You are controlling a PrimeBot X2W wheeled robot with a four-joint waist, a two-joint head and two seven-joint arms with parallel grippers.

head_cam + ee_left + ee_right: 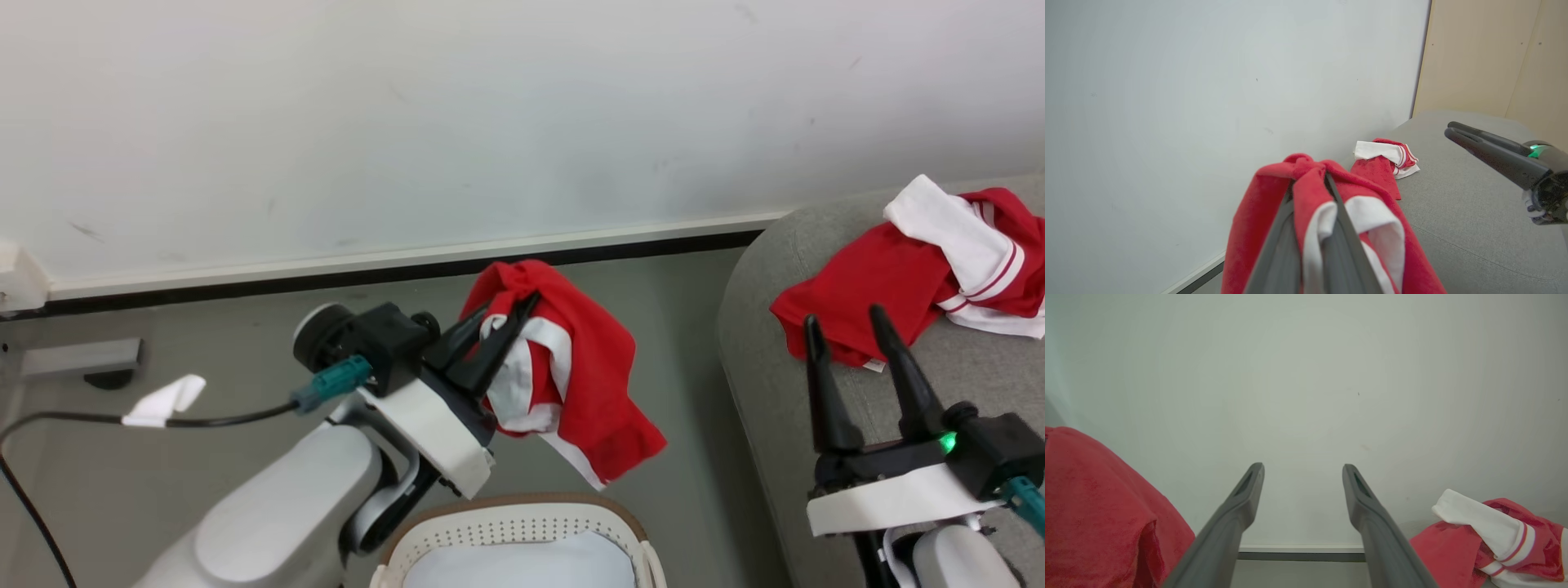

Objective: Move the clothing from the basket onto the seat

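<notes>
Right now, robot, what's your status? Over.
Left claw shut on red garment, hanging clear of basket. Right claw open, empty. Second garment on sofa. Nothing blocking.

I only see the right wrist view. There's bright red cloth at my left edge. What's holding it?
Observer: The left gripper, shut on a bright red soft garment with white panels, held up in the air.
Operator: What's the surface at my lower right?
Observer: The large light grey woven sofa; a second bright red garment with a striped white sleeve lies on it.
Operator: Anything left in the basket?
Observer: The rounded white perforated plastic basket shows just its white lining in the part I can see.
</notes>
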